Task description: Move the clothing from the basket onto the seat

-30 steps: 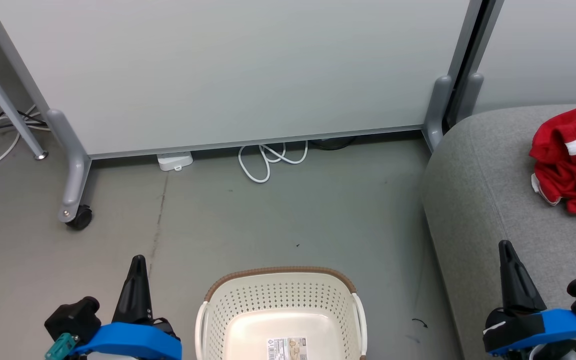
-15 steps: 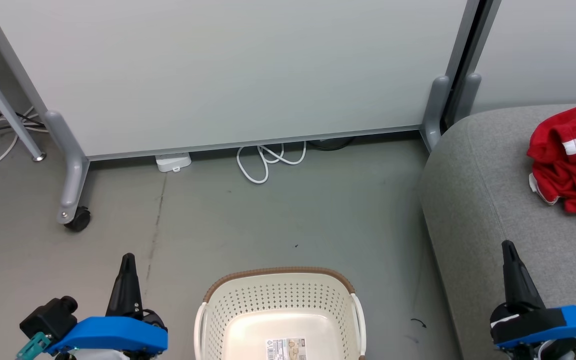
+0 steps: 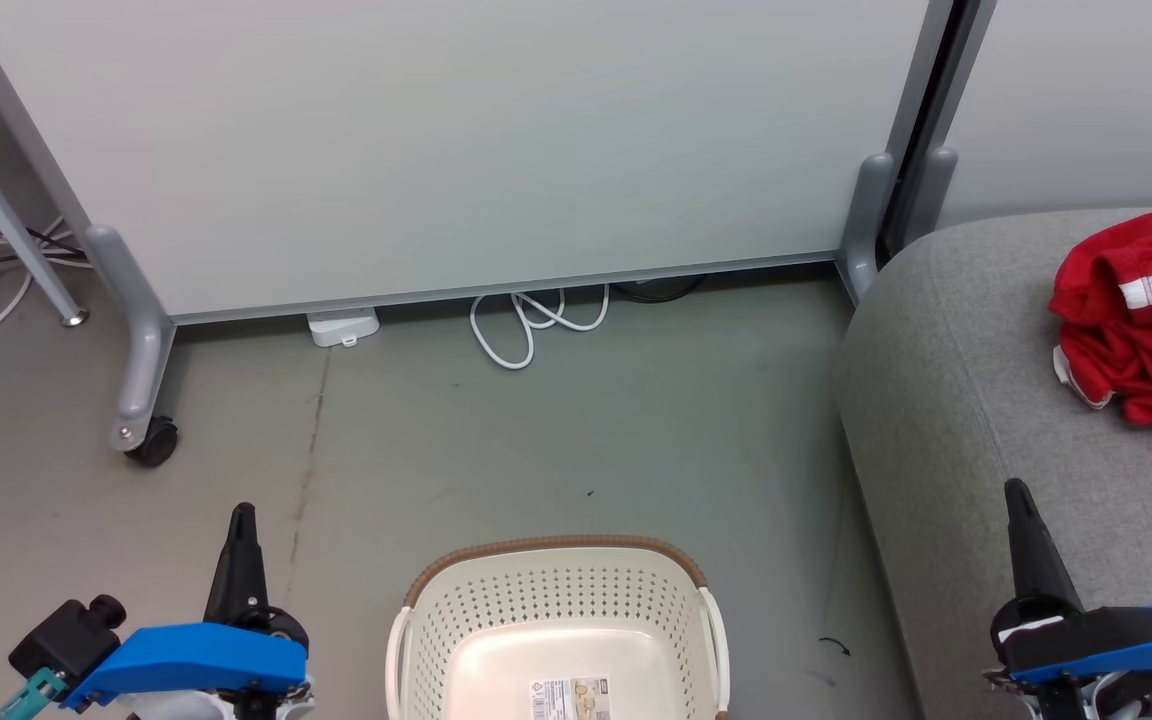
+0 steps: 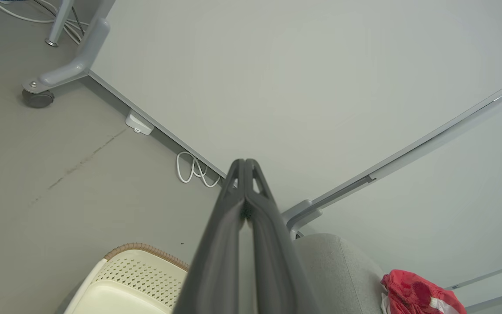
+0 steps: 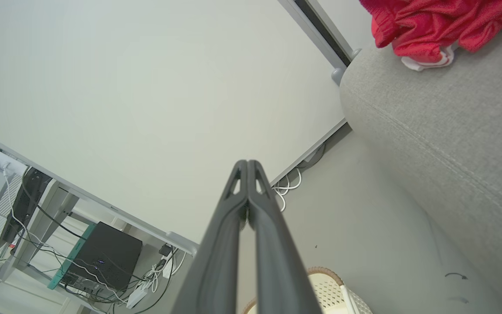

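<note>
Lying bunched on the grey seat [image 3: 946, 420], red clothing [image 3: 1126, 350], cream basket [image 3: 556, 543] on the floor [image 3: 536, 440] showing its bottom label, left gripper [image 3: 241, 512] and right gripper [image 3: 1015, 490] both closed, gripping nothing

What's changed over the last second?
The left gripper has drifted to the robot's left, away from the basket; the right gripper barely shifted. Both stayed shut and empty; nothing was grasped or released. The clothing lies unmoved on the seat; the slight scene shift is the camera's.

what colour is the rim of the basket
Brown, woven-look rim on the cream basket; best seen in the head view.
</note>
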Controlling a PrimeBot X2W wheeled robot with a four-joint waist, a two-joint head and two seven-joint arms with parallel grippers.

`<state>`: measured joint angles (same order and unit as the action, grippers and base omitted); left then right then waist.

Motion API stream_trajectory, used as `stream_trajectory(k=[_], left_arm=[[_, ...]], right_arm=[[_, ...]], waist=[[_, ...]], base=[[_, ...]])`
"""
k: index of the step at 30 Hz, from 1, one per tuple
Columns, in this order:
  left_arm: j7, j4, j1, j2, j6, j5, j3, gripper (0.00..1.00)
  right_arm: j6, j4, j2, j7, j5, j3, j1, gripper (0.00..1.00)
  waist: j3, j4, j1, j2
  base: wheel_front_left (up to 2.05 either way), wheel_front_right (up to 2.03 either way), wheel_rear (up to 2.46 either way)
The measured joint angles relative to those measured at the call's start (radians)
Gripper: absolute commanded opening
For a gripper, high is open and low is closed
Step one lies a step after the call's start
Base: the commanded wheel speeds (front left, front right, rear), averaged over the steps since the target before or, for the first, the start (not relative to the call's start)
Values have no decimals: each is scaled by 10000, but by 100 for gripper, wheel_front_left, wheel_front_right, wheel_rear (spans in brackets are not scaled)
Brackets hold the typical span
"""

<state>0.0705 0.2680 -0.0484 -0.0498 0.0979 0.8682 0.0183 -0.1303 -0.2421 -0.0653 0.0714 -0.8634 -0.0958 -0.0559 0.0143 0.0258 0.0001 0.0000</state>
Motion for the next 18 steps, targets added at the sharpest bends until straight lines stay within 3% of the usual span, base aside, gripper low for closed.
stream_trajectory(k=[18], left_arm=[[-562, -59, -162, 0, 82, 2238, 297, 0]], right_arm=[[0, 0, 46, -562, -2249, -58, -131, 0]], waist=[[-26, -60, 0, 0]], base=[[0, 0, 0]])
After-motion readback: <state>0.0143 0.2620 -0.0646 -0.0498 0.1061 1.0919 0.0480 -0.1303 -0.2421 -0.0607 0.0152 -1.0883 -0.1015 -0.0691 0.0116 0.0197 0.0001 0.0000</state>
